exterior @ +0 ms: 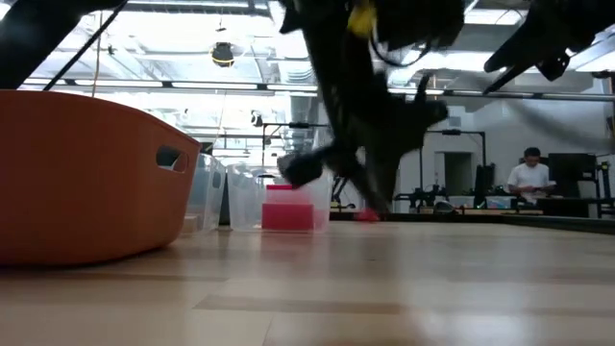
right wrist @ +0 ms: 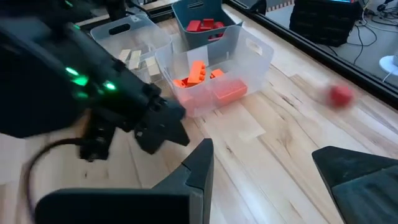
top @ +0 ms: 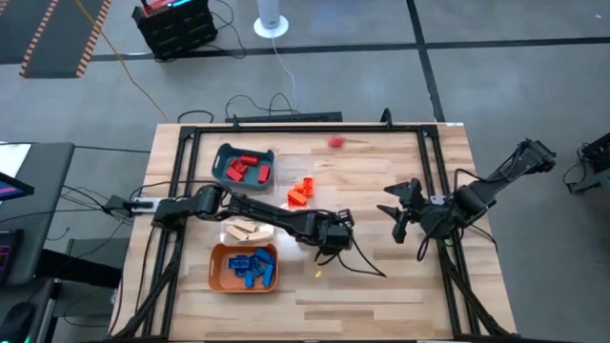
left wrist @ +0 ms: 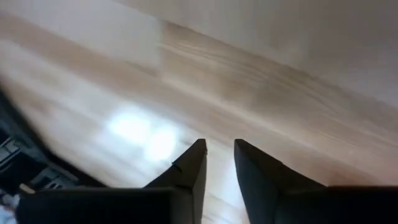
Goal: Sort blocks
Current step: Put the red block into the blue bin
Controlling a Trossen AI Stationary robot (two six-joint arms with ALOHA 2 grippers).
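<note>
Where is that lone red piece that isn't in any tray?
In the high view the red piece lies alone on the bare wood near the table's far edge, right of the teal tray and beyond the clear tray of orange blocks.

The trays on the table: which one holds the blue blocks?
The orange tray, the one nearest the table's front edge, holds the blue blocks. The teal tray holds red blocks, and the two clear trays hold orange or pale wooden ones.

Pale wooden table [top: 381, 257], smooth with visible grain; clear plastic tray [right wrist: 249, 62] (glossy); matt dark fingers [left wrist: 189, 171].
</note>
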